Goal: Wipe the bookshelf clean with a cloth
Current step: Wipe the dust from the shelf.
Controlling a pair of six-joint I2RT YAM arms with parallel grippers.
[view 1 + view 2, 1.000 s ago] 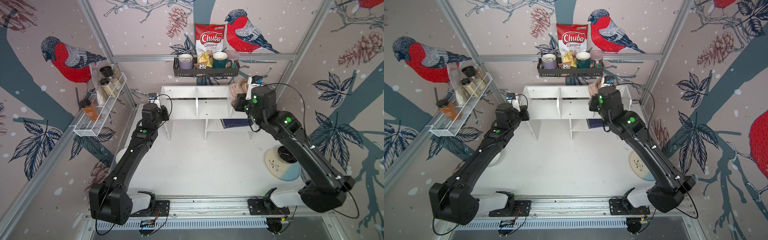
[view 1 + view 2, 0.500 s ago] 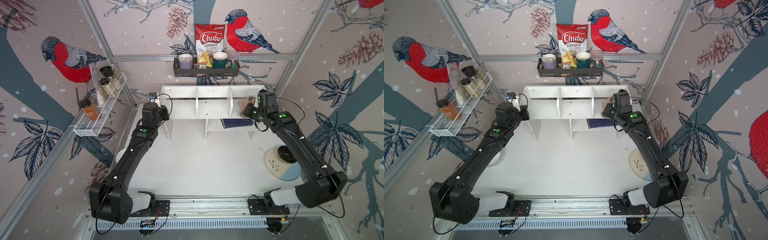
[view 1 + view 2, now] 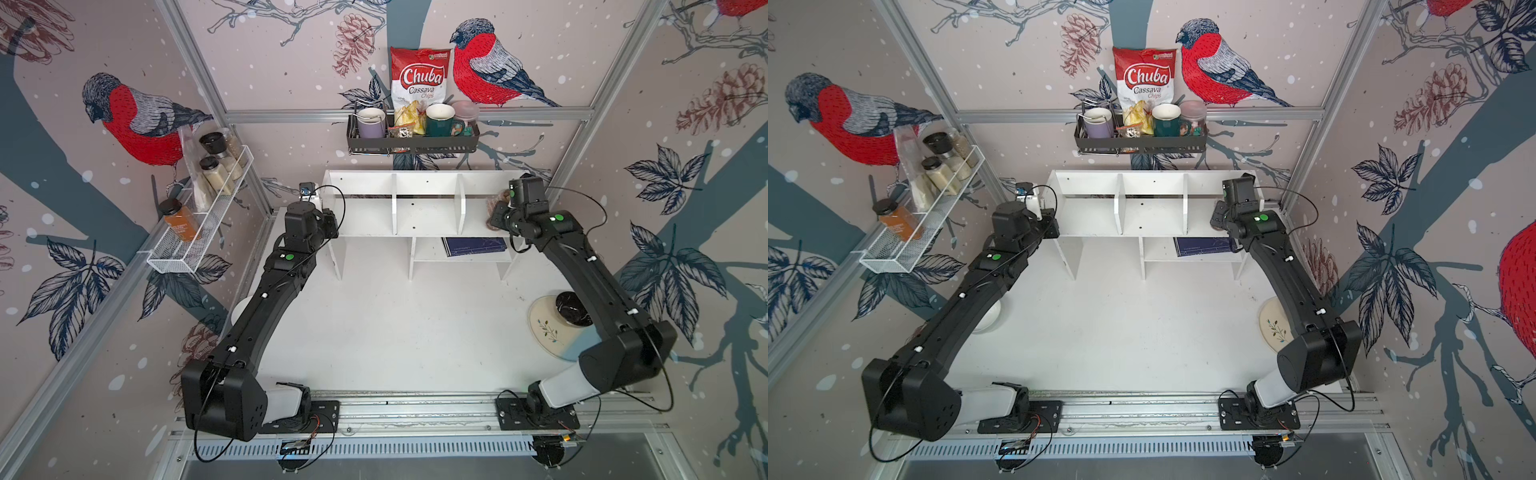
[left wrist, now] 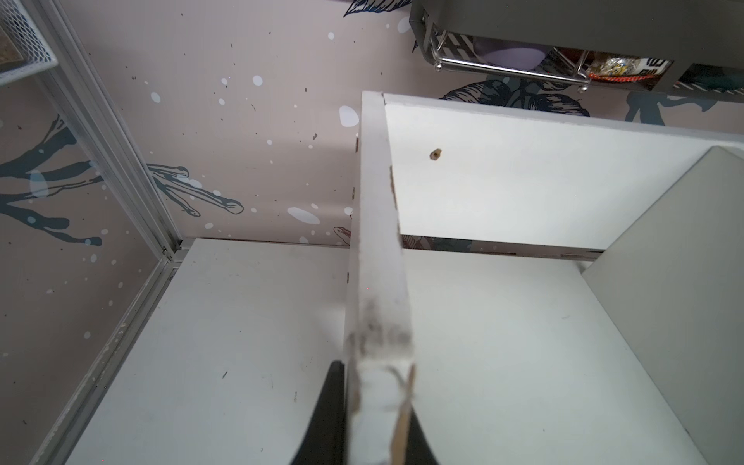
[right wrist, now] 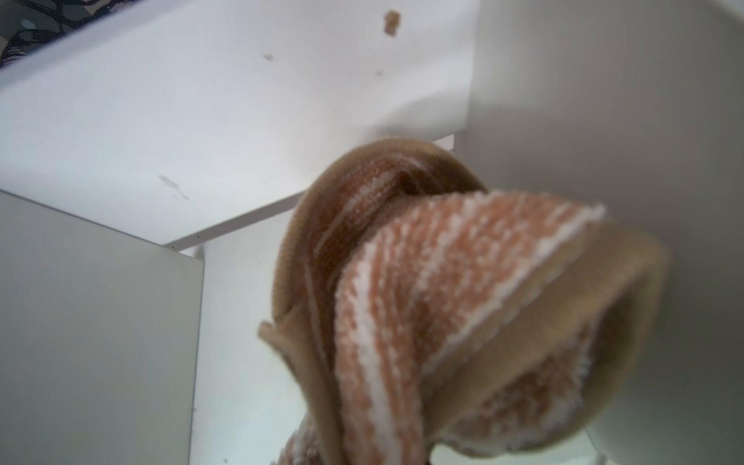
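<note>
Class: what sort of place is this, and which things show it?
Probably a robot test booth dressed as a kitchen nook: two arms on a rail, a mug rack, spice jars.

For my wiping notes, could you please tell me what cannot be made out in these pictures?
The right gripper: fingertips hidden by the cloth in the right wrist view, by the wrist in both top views.
Whether the cloth touches the bookshelf: the blurred cloth blocks the right wrist view.
The left gripper: mostly cut off by the left wrist view's edge.
The blue book: title too small in both top views.
</note>
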